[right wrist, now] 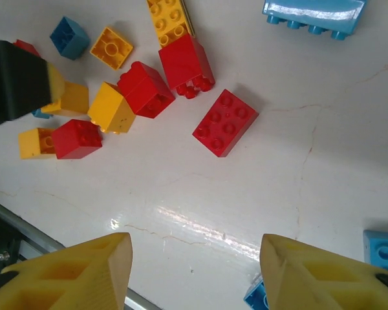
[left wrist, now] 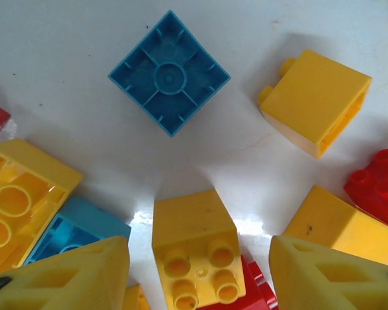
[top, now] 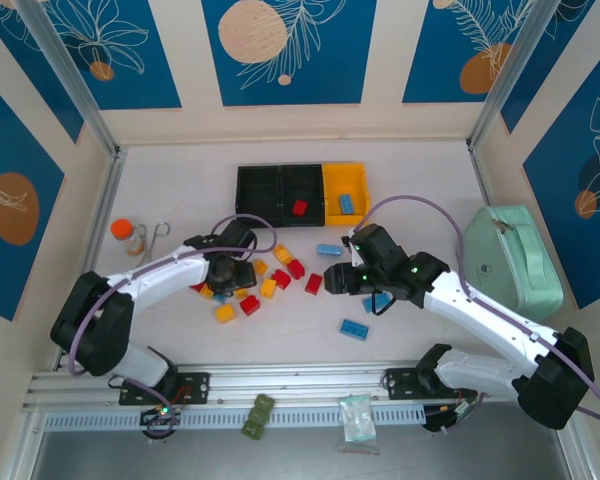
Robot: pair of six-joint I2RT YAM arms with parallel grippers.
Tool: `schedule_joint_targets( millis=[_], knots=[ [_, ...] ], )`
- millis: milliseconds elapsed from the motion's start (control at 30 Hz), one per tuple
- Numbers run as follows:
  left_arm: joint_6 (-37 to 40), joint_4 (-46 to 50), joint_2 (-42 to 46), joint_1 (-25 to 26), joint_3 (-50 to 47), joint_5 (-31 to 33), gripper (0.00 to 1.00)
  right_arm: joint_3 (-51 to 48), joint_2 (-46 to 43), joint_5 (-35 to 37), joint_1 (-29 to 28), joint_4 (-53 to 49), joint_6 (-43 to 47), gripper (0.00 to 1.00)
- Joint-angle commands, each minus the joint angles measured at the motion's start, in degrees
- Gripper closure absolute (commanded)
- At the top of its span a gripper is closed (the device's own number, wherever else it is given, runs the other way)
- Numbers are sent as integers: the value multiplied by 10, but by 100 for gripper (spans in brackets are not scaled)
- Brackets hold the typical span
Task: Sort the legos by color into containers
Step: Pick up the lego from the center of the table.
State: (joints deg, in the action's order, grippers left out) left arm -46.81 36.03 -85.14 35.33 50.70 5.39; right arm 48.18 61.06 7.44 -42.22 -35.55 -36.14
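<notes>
Spread wide at the left gripper [left wrist: 197,278], straddling a yellow lego [left wrist: 194,248] without touching it. Released too at the right gripper [right wrist: 194,271], holding nothing, above bare table [right wrist: 297,181]. Scattered on the near side of the containers [top: 242,192]: the loose legos [top: 268,288], red, yellow, blue.

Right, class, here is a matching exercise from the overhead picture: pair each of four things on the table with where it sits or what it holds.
Column A
1. yellow bin
2. middle black bin
3. orange-capped bottle
4. mint-green case

Column B
a. on the right side of the table
b. holds a red lego
c. on the left side of the table
d. holds a blue lego

Pairs: 1-d, 2-b, 3-c, 4-a
</notes>
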Motion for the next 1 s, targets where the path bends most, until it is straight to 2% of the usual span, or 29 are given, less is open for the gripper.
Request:
schedule_joint_targets(
  millis=[0, 100, 300, 667, 967],
  knots=[
    [-9, 17, -19, 10, 19, 22, 50, -6, -4, -8, -5, -3, -17, 45],
    [-12, 17, -30, 12, 23, 25, 63, -13, 2, -12, -12, 4, -22, 45],
    [-2, 24, -28, 13, 31, 33, 72, -27, 14, -16, -36, 30, -37, 45],
    [44, 68, -9, 4, 116, 56, 73, -15, 20, -29, -74, 82, -28, 46],
    [91, 83, -62, -27, 235, 54, 73, 5, 21, 14, -79, 113, -24, 45]
  ],
)
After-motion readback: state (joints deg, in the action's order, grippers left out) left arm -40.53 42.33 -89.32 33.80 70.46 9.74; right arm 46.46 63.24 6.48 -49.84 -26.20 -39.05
